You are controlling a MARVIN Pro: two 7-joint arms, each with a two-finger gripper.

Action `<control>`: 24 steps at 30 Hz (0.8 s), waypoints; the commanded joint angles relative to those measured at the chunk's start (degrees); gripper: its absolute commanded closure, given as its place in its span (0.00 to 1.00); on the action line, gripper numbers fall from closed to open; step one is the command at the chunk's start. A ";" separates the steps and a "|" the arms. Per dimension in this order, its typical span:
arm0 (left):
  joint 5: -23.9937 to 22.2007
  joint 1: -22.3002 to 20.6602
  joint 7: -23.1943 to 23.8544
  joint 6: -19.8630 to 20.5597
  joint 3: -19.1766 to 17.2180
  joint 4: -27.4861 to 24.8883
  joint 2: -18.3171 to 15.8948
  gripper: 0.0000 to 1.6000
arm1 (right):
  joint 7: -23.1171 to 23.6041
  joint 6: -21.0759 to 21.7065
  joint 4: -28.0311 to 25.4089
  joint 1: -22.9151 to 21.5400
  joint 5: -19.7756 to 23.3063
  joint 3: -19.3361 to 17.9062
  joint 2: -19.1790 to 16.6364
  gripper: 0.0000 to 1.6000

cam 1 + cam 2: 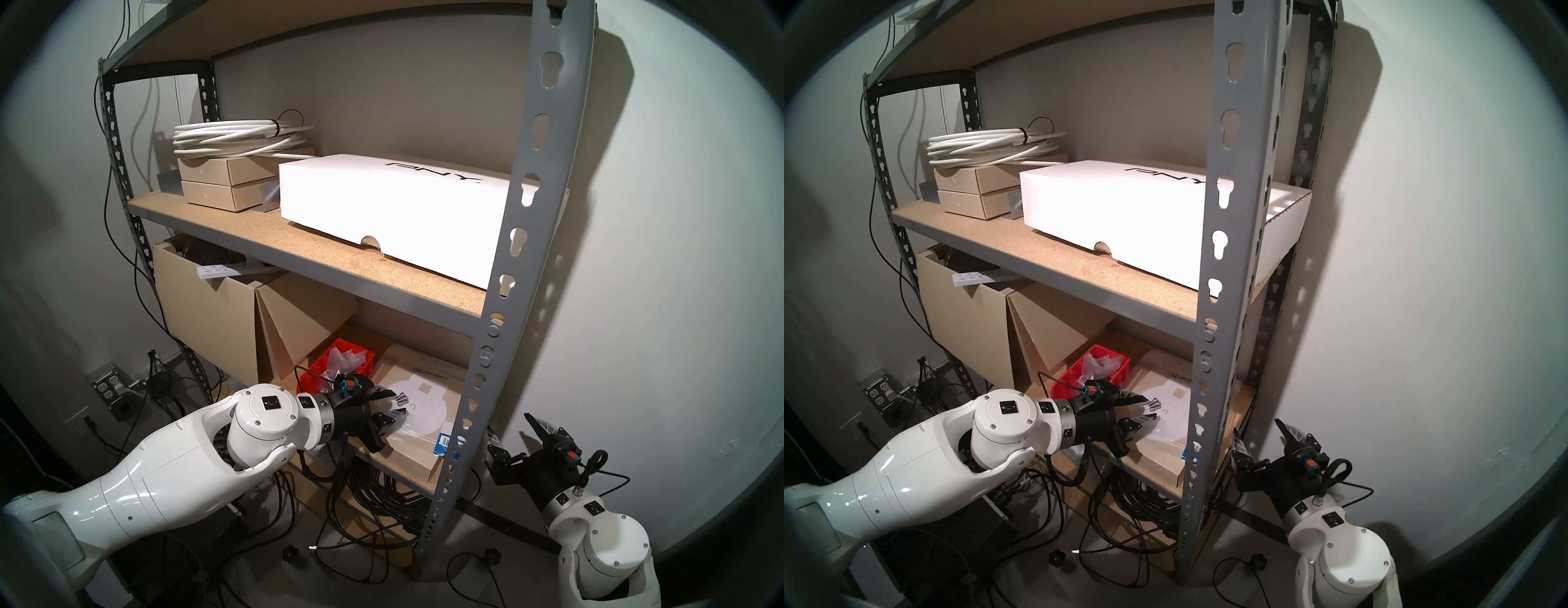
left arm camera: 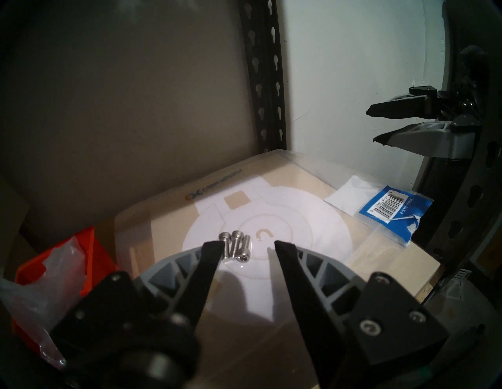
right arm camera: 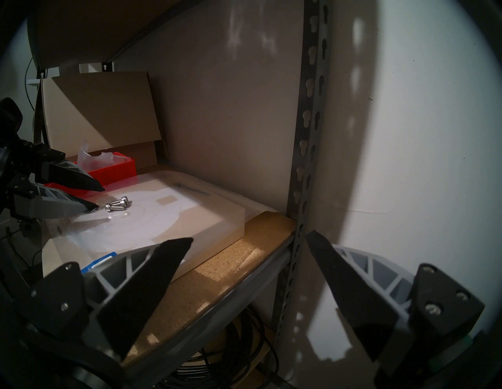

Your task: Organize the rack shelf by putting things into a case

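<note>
Screws (image 2: 235, 246): three small silver cap-head screws lie bunched side by side on a flat plastic-wrapped tan box (image 2: 298, 271) on the lower board of the rack shelf (image 1: 515, 237).
Long axis: shanks run roughly along the left gripper's reach, not across its gap.
Left gripper (image 2: 248, 248): part open, empty, tips just short of the screws; the cluster sits toward one finger (image 2: 210, 260), off centre.
Red bin (image 1: 316, 373): just beside the left wrist, already holding clear bags.
Right gripper (image 3: 248, 241): wide apart, empty, outside the rack's front upright.
Nearer arm: left, clearly.
</note>
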State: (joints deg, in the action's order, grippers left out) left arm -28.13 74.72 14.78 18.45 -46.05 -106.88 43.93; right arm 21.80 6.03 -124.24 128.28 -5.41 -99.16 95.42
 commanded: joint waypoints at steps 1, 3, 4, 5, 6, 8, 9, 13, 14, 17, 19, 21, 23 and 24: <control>0.39 -1.05 0.11 0.17 0.12 0.08 0.87 0.37 | -0.05 -0.30 -1.21 -0.32 -0.03 -0.03 -0.06 0.00; 0.45 -1.15 0.09 0.23 0.23 0.23 1.03 0.38 | -0.04 -0.30 -1.21 -0.32 -0.03 -0.03 -0.06 0.00; 0.52 -1.24 0.06 0.29 0.34 0.35 1.16 0.38 | -0.04 -0.30 -1.21 -0.32 -0.03 -0.03 -0.05 0.00; 0.59 -1.33 0.01 0.38 0.46 0.47 1.29 0.39 | -0.04 -0.30 -1.21 -0.32 -0.03 -0.04 -0.05 0.00; 0.64 -1.39 -0.05 0.42 0.55 0.56 1.39 0.40 | -0.03 -0.30 -1.21 -0.33 -0.04 -0.04 -0.05 0.00; 0.86 -1.54 -0.13 0.48 0.84 0.92 1.69 0.44 | -0.02 -0.30 -1.21 -0.33 -0.04 -0.04 -0.03 0.00; 0.86 -1.54 -0.13 0.48 0.84 0.92 1.69 0.44 | -0.02 -0.30 -1.21 -0.33 -0.04 -0.04 -0.03 0.00; 1.08 -1.48 -0.22 0.60 0.90 1.09 1.74 0.47 | -0.01 -0.30 -1.21 -0.33 -0.05 -0.05 -0.02 0.00; 1.17 -1.43 -0.25 0.62 0.91 1.13 1.71 0.47 | 0.00 -0.30 -1.21 -0.33 -0.06 -0.05 -0.02 0.00; 1.30 -1.31 -0.20 0.66 0.88 1.18 1.64 0.44 | 0.01 -0.30 -1.21 -0.33 -0.07 -0.06 0.00 0.00; 1.42 -1.17 -0.22 0.63 0.91 1.25 1.58 0.44 | 0.01 -0.30 -1.21 -0.33 -0.07 -0.06 0.00 0.00; 1.48 -1.09 -0.17 0.61 0.93 1.35 1.57 0.45 | 0.02 -0.30 -1.21 -0.33 -0.08 -0.06 0.01 0.00; 1.54 -1.02 -0.21 0.64 0.93 1.39 1.58 0.45 | 0.03 -0.30 -1.21 -0.33 -0.08 -0.07 0.02 0.00; 1.60 -0.97 -0.26 0.59 0.96 1.49 1.60 0.45 | 0.03 -0.30 -1.21 -0.34 -0.08 -0.07 0.02 0.00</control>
State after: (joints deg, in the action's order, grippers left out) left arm -26.27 73.95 14.59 19.22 -44.79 -105.11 45.22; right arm 21.88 6.03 -124.24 128.26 -5.46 -99.21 95.50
